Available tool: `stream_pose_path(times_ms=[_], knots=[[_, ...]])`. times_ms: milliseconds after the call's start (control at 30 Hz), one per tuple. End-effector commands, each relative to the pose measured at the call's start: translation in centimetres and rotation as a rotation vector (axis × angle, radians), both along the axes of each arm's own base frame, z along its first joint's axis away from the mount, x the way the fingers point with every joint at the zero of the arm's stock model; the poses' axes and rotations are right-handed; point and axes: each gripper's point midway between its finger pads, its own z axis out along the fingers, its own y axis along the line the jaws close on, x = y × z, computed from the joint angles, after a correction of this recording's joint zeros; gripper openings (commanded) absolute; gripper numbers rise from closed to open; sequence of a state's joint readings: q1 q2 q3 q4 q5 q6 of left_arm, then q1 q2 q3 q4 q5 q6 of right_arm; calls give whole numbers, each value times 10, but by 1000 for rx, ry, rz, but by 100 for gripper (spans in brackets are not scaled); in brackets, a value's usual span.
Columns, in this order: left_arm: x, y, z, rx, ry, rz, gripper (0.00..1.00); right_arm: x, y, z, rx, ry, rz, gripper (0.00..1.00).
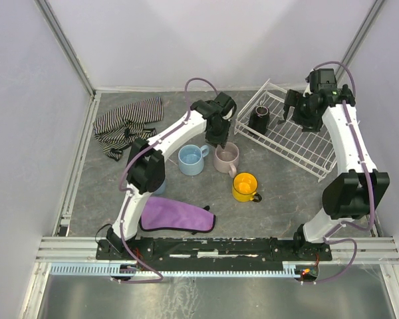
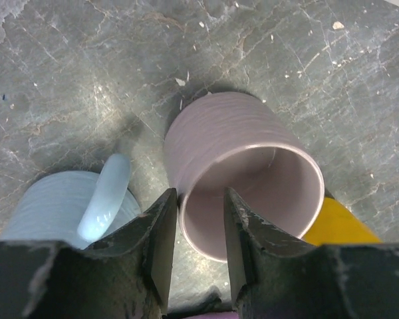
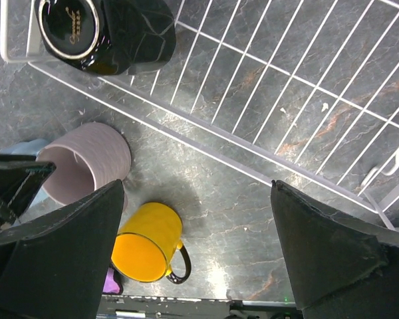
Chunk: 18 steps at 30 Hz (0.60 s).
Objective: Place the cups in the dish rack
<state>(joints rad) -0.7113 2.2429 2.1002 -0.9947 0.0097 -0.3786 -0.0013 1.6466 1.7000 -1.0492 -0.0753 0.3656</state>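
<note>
At the pink cup (image 2: 233,133), the left hand (image 2: 199,194) straddles its rim.

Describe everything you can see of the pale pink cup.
The pale pink cup looks ceramic, matte, with fine horizontal ribs outside and a smooth inside. It stands upright and empty on the grey table, between the light blue mug and the yellow mug. Its handle shows on the side toward the yellow mug. The left gripper straddles its near wall, one finger outside, one inside; contact cannot be told.
</note>
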Motion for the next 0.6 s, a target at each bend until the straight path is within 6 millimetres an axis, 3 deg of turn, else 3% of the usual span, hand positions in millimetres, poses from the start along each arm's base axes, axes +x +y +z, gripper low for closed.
stream_pose_path(times_ms=[0,133,200,267,367,433,567], knots=[[14,-5,-6,27,-41,-17,40,-3,8,22,42,-83,22,98],[15,-4,-11,52,-46,-19,38,-10,10,24,55,-87,27,98],[14,-2,-29,86,-24,-22,38,-13,12,24,63,-89,32,98],[15,-1,-32,99,-23,-19,37,-15,13,23,69,-89,36,98],[19,2,-33,115,-43,-2,18,-18,16,24,78,-88,43,97],[20,2,-35,121,-45,-2,10,-20,17,23,89,-85,50,97],[14,3,-46,128,-15,-18,3,-27,25,22,124,-81,75,97]])
